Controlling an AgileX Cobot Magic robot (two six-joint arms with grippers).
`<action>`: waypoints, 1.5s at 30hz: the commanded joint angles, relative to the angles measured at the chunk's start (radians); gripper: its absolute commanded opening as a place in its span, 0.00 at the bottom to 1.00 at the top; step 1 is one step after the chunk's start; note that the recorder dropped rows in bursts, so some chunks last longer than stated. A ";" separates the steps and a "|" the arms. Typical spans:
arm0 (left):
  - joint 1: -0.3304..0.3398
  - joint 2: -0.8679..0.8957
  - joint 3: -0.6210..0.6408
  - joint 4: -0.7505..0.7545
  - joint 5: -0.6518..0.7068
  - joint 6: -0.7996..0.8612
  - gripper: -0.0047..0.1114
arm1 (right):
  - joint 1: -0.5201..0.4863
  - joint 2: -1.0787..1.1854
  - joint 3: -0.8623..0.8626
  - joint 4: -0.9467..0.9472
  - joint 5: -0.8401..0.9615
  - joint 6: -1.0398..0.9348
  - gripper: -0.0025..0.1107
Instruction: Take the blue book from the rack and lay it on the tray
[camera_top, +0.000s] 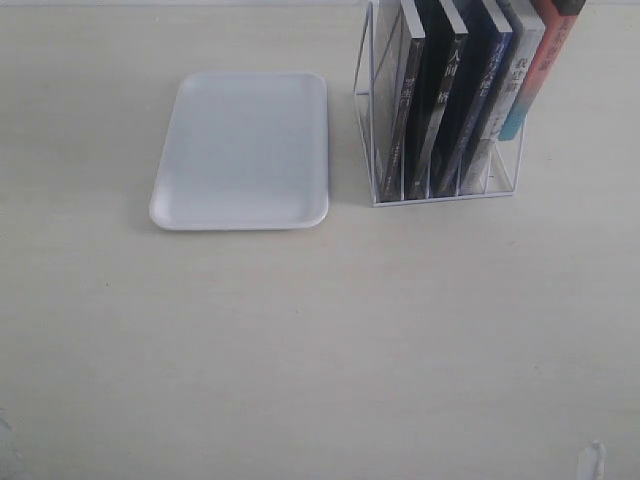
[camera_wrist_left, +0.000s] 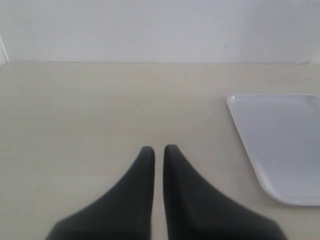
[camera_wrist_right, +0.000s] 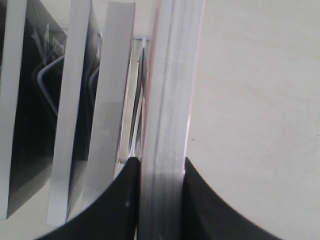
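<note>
In the exterior view I see neither tool. The tray (camera_top: 245, 150) lies bare on the surface (camera_top: 320, 340), just beside the rack (camera_top: 440, 198). 4 books stand in the rack, leaning slightly, and a fifth is held partly lifted out of its slot. The blue book (camera_top: 478, 100) is in its slot, 3rd from the tray side, with a black spine on one flank and a pale spine on the other. The outermost book (camera_top: 552, 45), farthest from the tray, has a red-orange spine.

In the left wrist view, the left tool (camera_wrist_left: 159, 150) has its fingers pressed almost together, with only a thin slit between them and nothing in it. It hangs over bare surface, and the tray (camera_wrist_left: 280, 140) is ahead of the fingertips and off to one side, apart from them.

In the right wrist view, the right tool (camera_wrist_right: 159, 165) pinches the page edge of the outermost book (camera_wrist_right: 172, 90), 1 finger tight on each face. A reddish cover edge runs along the book, bare surface lies on its far side, and the rack wire (camera_wrist_right: 134, 120) and the other books are on the near side. I judge this is the red-orange one, which would put the blue book 2 places further in from the tool.

No part of the task is done as far as I can see. The blue book has to be gripped, lifted clear of the rack, carried to the tray and laid flat there.
</note>
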 joint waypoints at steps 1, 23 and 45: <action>-0.008 -0.002 0.004 0.002 -0.006 0.002 0.09 | -0.003 -0.020 -0.013 0.000 -0.021 0.004 0.02; -0.008 -0.002 0.004 0.002 -0.006 0.002 0.09 | -0.003 0.039 0.024 0.019 -0.079 -0.026 0.12; -0.008 -0.002 0.004 0.002 -0.006 0.002 0.09 | 0.033 -0.075 -0.055 0.245 -0.021 -0.062 0.36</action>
